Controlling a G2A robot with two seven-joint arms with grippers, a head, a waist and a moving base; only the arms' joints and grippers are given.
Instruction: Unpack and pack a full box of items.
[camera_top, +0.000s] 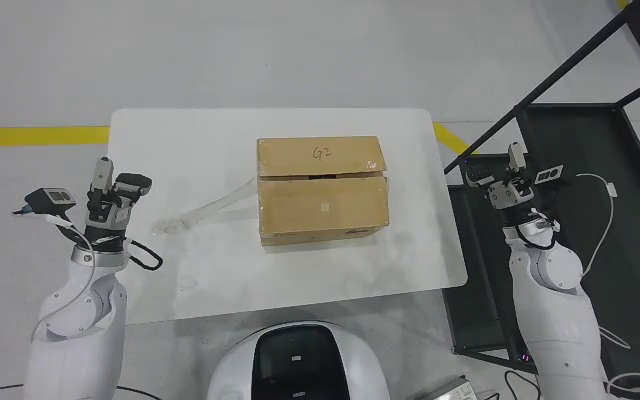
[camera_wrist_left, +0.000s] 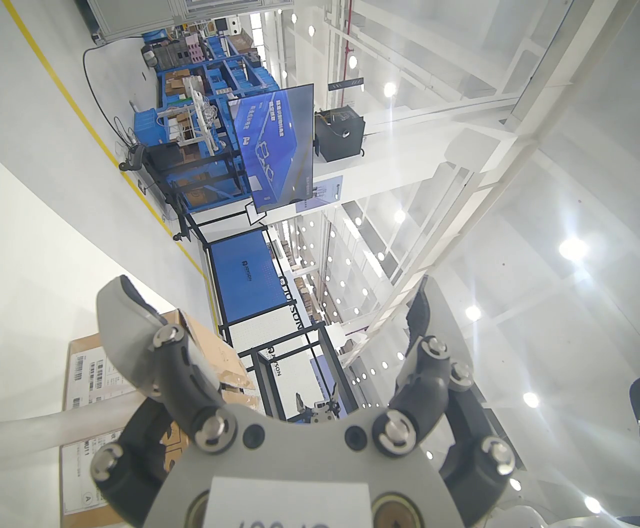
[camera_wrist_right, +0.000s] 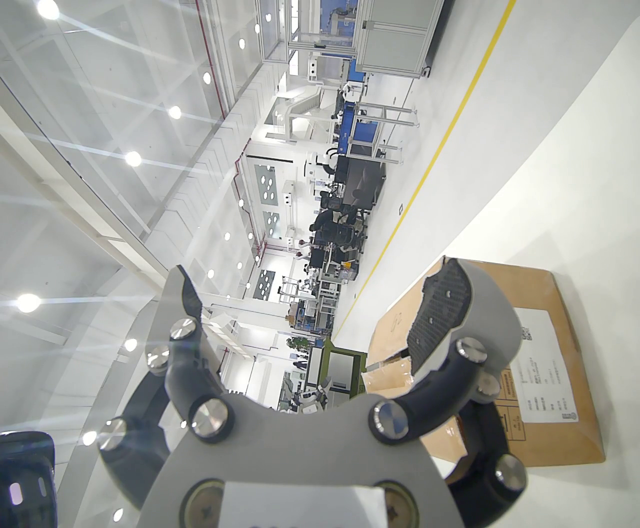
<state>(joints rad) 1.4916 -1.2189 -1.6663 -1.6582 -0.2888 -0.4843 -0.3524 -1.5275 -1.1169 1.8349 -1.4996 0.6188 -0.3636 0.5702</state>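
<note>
The cardboard box (camera_top: 322, 190) sits shut in the middle of the white worktop (camera_top: 190, 140). Its two top flaps meet along a seam running from 9 to 3 o'clock, with a small dark gap near the seam's middle.

The left gripper (camera_wrist_left: 272, 300) is raised at the worktop's edge, at about 9 o'clock from the box, jaws spread wide and holding nothing. The right gripper (camera_wrist_right: 320, 310) is past the worktop's edge at 3 o'clock, over a dark rack (camera_top: 580, 140), jaws likewise released. A clear plastic strip (camera_top: 210, 210) lies at 9 o'clock, between the box and the left gripper.

Being full, the box is probably too heavy and too wide for one gripper. The walls and corners should be stiff, while the flaps will likely bend mid-span. The cardboard looks smooth, so a pinch on a flat face could slip. The best hold seems to be a flap's free edge at the gap, lifted toward 12 or 6 o'clock. Whether tape holds the seam, I cannot tell.
</note>
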